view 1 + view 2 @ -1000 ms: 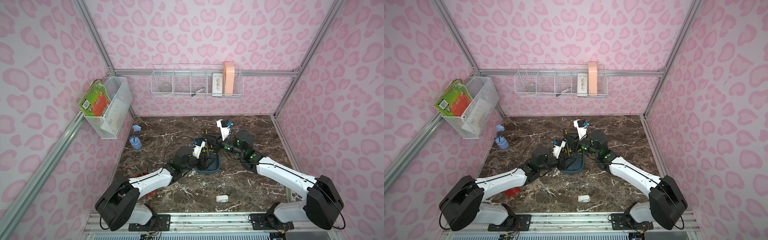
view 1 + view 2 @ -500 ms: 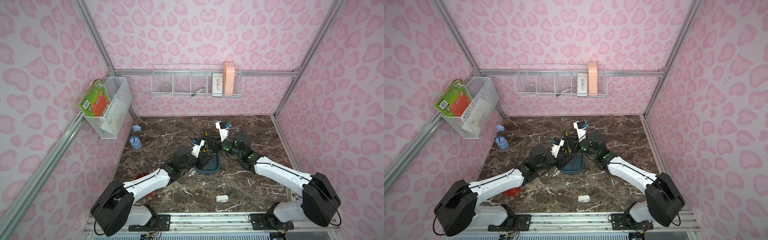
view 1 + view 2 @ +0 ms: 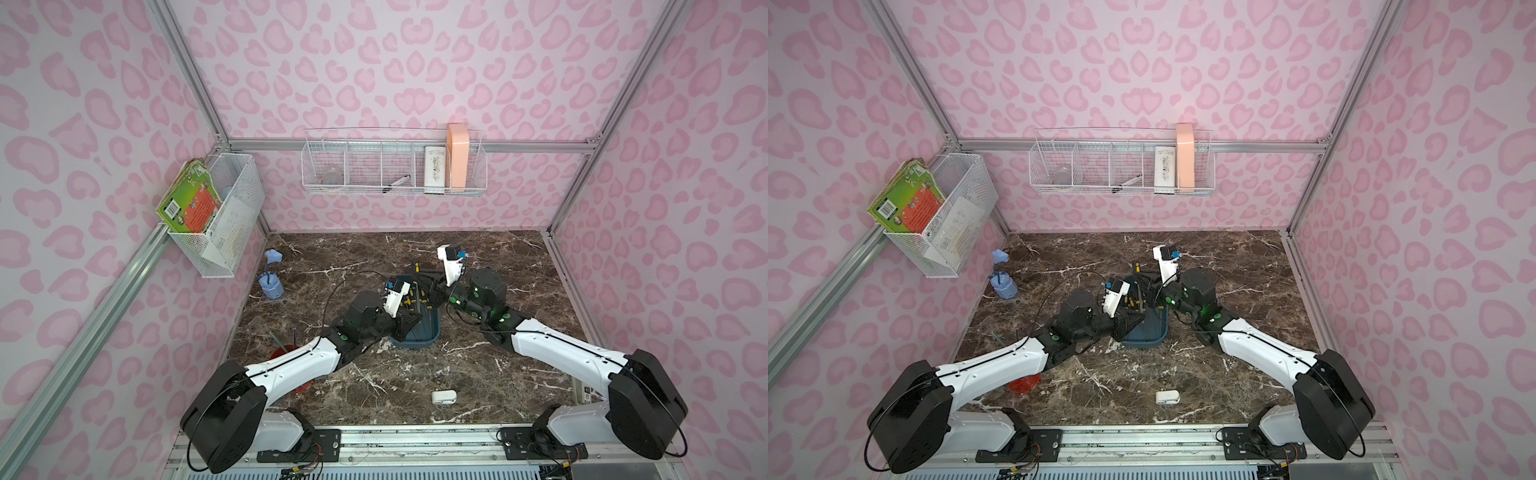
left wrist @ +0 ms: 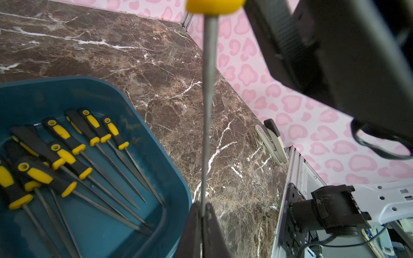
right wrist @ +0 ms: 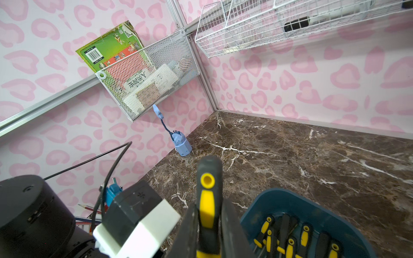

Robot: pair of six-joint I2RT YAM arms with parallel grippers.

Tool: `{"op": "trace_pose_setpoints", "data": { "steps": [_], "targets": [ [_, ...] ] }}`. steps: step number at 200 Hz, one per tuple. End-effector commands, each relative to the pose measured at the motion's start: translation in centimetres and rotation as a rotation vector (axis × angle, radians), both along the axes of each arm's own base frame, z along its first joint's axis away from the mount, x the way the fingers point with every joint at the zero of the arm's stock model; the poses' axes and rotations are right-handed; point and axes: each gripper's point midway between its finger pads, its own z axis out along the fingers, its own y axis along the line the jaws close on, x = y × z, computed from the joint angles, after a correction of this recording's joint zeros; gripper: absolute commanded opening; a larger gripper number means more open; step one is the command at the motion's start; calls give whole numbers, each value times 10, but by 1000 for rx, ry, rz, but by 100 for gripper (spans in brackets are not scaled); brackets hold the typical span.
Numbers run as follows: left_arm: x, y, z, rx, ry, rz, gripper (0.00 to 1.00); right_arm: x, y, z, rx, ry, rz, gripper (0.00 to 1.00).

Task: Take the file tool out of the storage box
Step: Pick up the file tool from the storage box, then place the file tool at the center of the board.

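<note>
**Item:** file tool (image 4: 209,111), black-and-yellow handle, slim steel shaft.
**Location:** held aloft close by the storage box (image 4: 147,138), clear of its floor, strung between both arms.
**Left fingers** (image 4: 193,223): pressed together on the shaft's tip end.
**Right fingers** (image 5: 230,223): flank the handle; whether they clamp it or stand slack cannot be told.
**Axis:** shaft runs straight from the left fingers to the handle at the right ones.
**Also in box:** matching files (image 4: 73,143), lying flat.
**Outlook:** likely one arm lets go and the other puts it back in the box.
</note>
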Motion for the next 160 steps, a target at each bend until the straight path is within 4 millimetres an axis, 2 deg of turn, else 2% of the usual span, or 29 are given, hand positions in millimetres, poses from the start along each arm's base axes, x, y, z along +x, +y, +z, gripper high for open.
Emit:
{"op": "trace_pose_setpoints", "data": {
  "steps": [1, 14, 29, 43, 59, 68, 75, 92, 113, 160],
  "targets": [
    [5, 11, 2, 60, -26, 50, 0, -5, 2, 14, 49, -34, 20, 45],
    [7, 23, -1, 119, -25, 101, 0, -6, 0, 15, 51, -35, 19, 56],
    [10, 44, -3, 219, -15, 186, 0, -6, -5, 14, 38, -35, -2, 57],
    [9, 79, -17, 421, 35, 284, 0, -5, -10, 12, 13, -36, -26, 57],
    [8, 140, -27, 699, 131, 500, 0, -1, -14, 6, -35, -17, -52, 57],
    [6, 159, -29, 765, 162, 553, 0, 3, -16, 3, -65, -5, -63, 57],
    [5, 160, -34, 761, 204, 534, 0, 5, -17, -2, -95, 9, -69, 57],
    [2, 149, -54, 738, 301, 446, 0, 12, -20, -14, -178, 52, -95, 57],
    [1, 159, -72, 855, 431, 446, 0, 19, -25, -29, -260, 94, -133, 56],
    [10, 150, -88, 881, 529, 398, 0, 27, -26, -57, -331, 161, -156, 53]
  ]
}}
